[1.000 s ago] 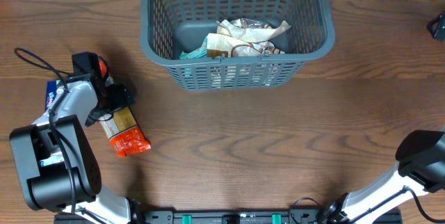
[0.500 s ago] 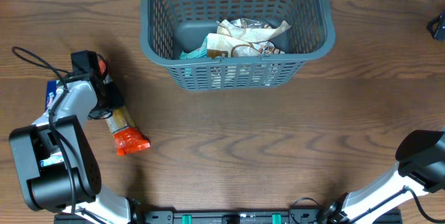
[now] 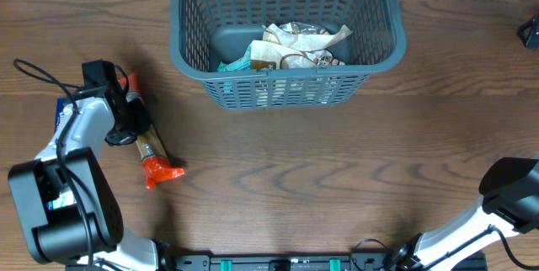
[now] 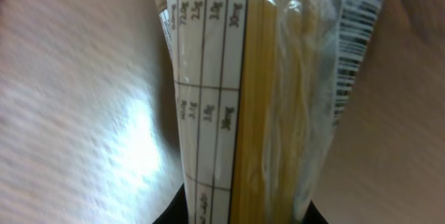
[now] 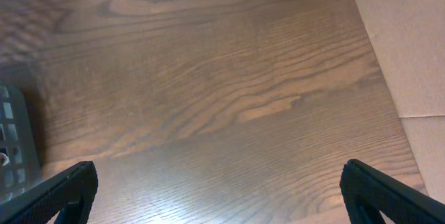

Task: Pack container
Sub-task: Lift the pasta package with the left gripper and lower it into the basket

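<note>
Grey slotted basket (image 3: 286, 86) lies ahead and to the right of the left gripper (image 3: 133, 128), well apart from it. Its top is open and some snack packs (image 3: 295, 45) are on its floor. Left gripper is clenched across a pasta pack (image 3: 152, 149), low over the worktop (image 3: 337, 162); can't tell if it's lifted clear. In the wrist view the pack's label and strands fill the middle of the frame. Pack's long axis runs diagonally, far-left to near-right, red end on the near side of the gripper. Basket is longer left-right, so my guess is the pack needs turning crosswise to land flat. Right gripper (image 5: 222, 193) is spread wide and empty, far from both. The left arm is nearer.
</note>
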